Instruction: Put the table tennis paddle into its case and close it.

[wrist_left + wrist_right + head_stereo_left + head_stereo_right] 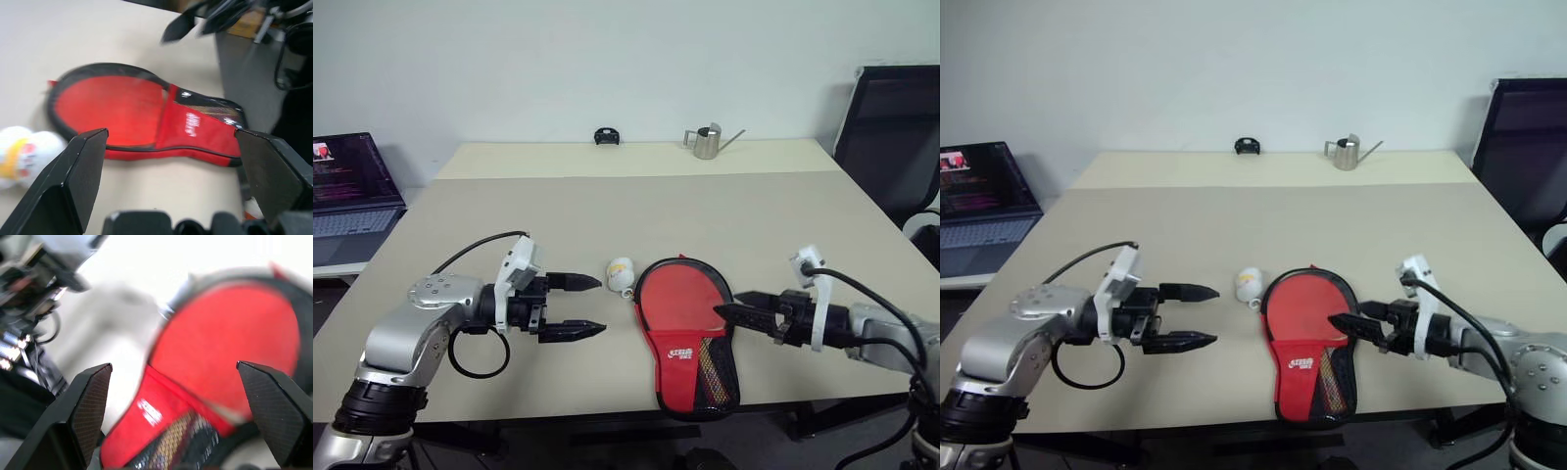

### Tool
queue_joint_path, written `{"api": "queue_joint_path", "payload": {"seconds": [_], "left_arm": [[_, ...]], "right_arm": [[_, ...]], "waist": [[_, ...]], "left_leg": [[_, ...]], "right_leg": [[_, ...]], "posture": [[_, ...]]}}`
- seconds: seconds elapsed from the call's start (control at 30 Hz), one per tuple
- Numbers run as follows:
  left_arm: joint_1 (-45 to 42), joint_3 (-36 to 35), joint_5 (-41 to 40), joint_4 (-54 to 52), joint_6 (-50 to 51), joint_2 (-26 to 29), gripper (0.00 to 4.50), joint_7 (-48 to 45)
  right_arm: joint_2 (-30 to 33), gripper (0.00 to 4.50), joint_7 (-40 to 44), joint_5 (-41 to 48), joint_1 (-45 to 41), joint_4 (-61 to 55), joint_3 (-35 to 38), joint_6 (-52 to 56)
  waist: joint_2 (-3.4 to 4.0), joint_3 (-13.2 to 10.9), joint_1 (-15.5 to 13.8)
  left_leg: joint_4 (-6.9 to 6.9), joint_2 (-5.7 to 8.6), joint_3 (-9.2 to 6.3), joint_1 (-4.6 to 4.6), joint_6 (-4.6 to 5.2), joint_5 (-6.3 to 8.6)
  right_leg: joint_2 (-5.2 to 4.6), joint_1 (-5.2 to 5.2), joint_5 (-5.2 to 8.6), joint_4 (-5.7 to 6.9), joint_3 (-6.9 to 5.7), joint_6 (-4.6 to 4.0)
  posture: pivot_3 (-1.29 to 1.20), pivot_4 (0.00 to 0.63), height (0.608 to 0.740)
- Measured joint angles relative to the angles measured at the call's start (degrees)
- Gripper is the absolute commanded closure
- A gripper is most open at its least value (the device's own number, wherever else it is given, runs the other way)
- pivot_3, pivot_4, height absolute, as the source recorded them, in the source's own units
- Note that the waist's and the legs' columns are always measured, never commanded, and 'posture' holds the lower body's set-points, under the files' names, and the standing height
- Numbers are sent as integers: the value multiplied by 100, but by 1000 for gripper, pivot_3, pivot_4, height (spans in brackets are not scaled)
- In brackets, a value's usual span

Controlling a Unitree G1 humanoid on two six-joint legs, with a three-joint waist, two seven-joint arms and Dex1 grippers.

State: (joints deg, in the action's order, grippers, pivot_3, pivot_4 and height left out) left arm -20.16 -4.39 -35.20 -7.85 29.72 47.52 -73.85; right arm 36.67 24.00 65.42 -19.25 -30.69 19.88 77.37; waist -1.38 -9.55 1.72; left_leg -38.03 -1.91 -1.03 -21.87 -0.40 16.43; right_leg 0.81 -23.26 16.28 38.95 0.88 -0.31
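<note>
- Lying at the lower centre of the left eye view, the case (688,345) is resting on the table (754,215), with the table tennis paddle (680,299) showing red inside it.
- Hovering on either side, the left gripper (574,305) and right gripper (724,313) are both standing released, grasping nothing.
- Risking a snag: the fingers may be pushing the soft case toward the near edge while closing it.
- Hiding under fabric, the handle and zip are hard to make out.

Head stereo pair looking forward and down over the beige rectangular table (607,211), far wall beyond, both wrist cameras low and close, aimed inward from left and right, sharing the red paddle-shaped fabric case (146,120) near the table's near edge
</note>
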Motion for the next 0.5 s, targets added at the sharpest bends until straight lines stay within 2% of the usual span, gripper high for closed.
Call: {"api": "queue_joint_path", "payload": {"seconds": [0.13, 0.37, 0.5], "left_arm": [[-126, -116, 17, 169, -43, -6, 0, 199], [-110, -315, 8, 155, -56, -6, 0, 408], [67, -553, -20, 53, -30, 26, 0, 571]], "right_arm": [[393, 22, 539, -1041, -46, -70, -1007, -1042], [712, 22, 1432, -1931, -300, -66, -2139, -2001], [478, 22, 1670, -2299, -624, 232, -2568, -2319]], "waist": [[0, -1, 6], [0, -2, -4], [-2, -3, 21]], "left_leg": [[-1, 1, 6, 1, 0, 0], [-1, -6, 3, -1, 0, 0], [-2, -10, 5, 4, -1, 0]], "right_leg": [[-1, 0, 0, 1, 6, 1], [-3, -1, -7, 0, 3, -12], [-4, -1, -12, 4, 5, -20]], "posture": [[0, 150, 740], [0, 150, 740], [0, 150, 740]]}}
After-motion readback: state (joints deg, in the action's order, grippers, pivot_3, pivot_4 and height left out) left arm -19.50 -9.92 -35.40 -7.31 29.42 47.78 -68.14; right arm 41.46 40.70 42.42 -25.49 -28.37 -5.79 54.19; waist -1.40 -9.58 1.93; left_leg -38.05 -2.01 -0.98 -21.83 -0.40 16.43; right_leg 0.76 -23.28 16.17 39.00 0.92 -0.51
